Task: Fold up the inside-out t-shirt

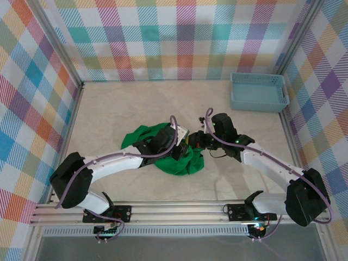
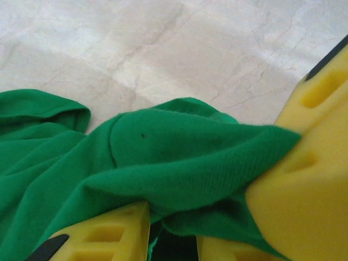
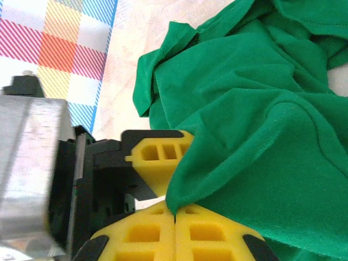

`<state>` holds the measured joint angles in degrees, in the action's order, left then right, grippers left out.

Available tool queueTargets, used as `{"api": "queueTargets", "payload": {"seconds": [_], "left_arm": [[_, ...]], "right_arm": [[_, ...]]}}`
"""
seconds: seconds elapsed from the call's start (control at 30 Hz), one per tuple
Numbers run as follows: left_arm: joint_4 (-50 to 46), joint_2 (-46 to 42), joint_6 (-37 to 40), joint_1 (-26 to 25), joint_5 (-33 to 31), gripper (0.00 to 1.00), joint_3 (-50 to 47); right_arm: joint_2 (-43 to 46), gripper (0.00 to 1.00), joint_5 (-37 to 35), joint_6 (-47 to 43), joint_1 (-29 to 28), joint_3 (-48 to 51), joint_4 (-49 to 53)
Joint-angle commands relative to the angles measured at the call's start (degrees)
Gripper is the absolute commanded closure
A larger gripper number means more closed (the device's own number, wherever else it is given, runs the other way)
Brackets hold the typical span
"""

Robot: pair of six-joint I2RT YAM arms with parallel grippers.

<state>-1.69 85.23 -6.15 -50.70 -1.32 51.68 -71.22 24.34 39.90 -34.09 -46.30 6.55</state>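
The inside-out t-shirt (image 1: 140, 136) is a bright green crumpled heap at mid-table. Both grippers meet at its right part. My left gripper (image 1: 176, 144) has its yellow fingers part open at a thick fold of the t-shirt (image 2: 179, 163), and the cloth hides the fingertips. My right gripper (image 1: 191, 142) faces it from the right, and its yellow finger (image 2: 304, 179) shows in the left wrist view. The right gripper (image 3: 175, 217) is shut, pinching an edge of the t-shirt (image 3: 261, 125) between its pads. The rest of the cloth lies wrinkled beyond it.
A light blue plastic basket (image 1: 259, 91) stands at the back right corner. Plaid walls (image 1: 179, 38) and metal frame posts enclose the marble-look table (image 1: 125, 103). Bare table lies behind and to the left of the shirt.
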Motion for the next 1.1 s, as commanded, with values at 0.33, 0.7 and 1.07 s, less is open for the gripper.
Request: {"api": "queueTargets", "payload": {"seconds": [0.33,0.7,1.07], "left_arm": [[-0.8,0.6,-0.8,-0.6,-2.2,1.0,4.3],[-7.9,-13.2,-6.0,-1.5,-3.9,1.0,-2.9],[-17.3,-32.5,-19.7,-1.5,-6.4,1.0,-16.5]], "right_arm": [[-1.1,0.92,-4.1,0.0,0.0,-1.8,2.7],[-3.0,0.66,-9.5,-6.3,0.0,-6.1,8.2],[-2.4,0.31,-13.1,-16.9,2.1,-4.0,11.2]]}}
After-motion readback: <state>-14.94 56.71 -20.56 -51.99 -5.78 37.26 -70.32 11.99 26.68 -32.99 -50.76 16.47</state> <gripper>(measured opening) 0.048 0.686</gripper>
